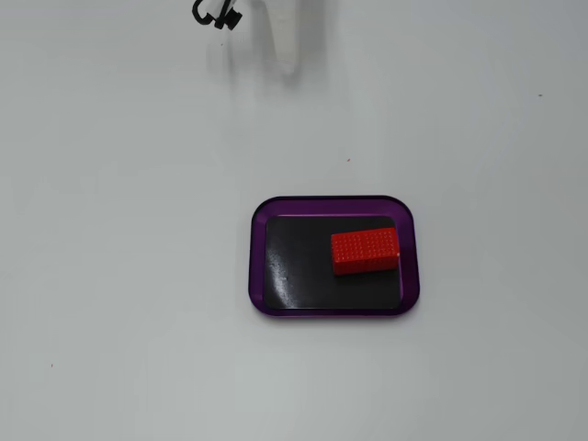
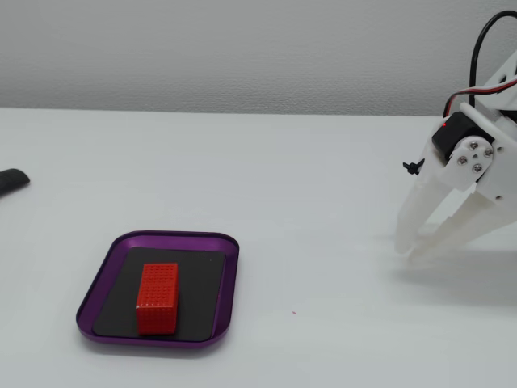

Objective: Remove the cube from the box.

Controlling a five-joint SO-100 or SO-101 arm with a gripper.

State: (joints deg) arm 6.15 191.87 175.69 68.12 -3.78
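The cube (image 1: 365, 251) is a small red ribbed block lying flat in the right half of the box (image 1: 260, 266), a shallow purple-rimmed tray with a black bottom. In the other fixed view the cube (image 2: 157, 297) lies lengthwise in the middle of the box (image 2: 230, 283) at the lower left. My white gripper (image 2: 409, 250) rests with its tips down on the table far to the right of the box, empty, fingertips together. In the top-down fixed view the gripper (image 1: 288, 64) is a pale shape at the top edge, well away from the box.
A white table (image 1: 119, 276) carries everything. A small dark object (image 2: 12, 181) lies at the left edge of the side fixed view. Black cable parts (image 1: 216, 14) show at the top of the top-down fixed view. A grey wall (image 2: 242, 48) stands behind.
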